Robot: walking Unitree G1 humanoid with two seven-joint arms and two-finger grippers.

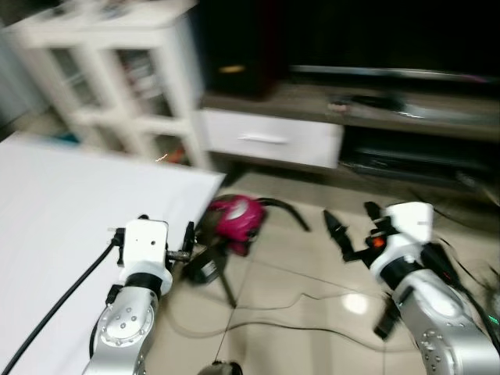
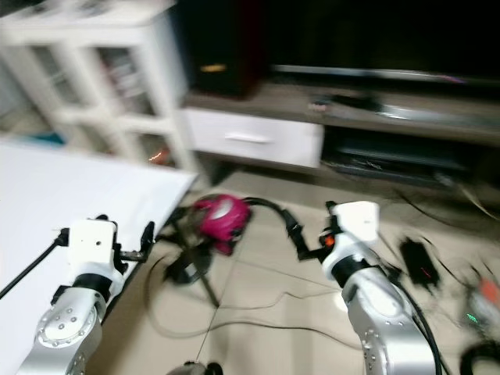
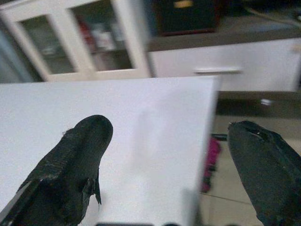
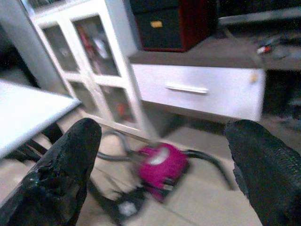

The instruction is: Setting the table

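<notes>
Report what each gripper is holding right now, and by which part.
Nothing is held. The left gripper is open above the white table, and the right gripper is open over the floor near the pink vacuum cleaner.

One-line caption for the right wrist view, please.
Open right hand held empty over the tiled floor, facing a pink vacuum, white drawer and glass-door cabinet.

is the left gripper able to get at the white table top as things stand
Probably yes: the left gripper hangs open over the corner of the white table, with nothing between them.
</notes>
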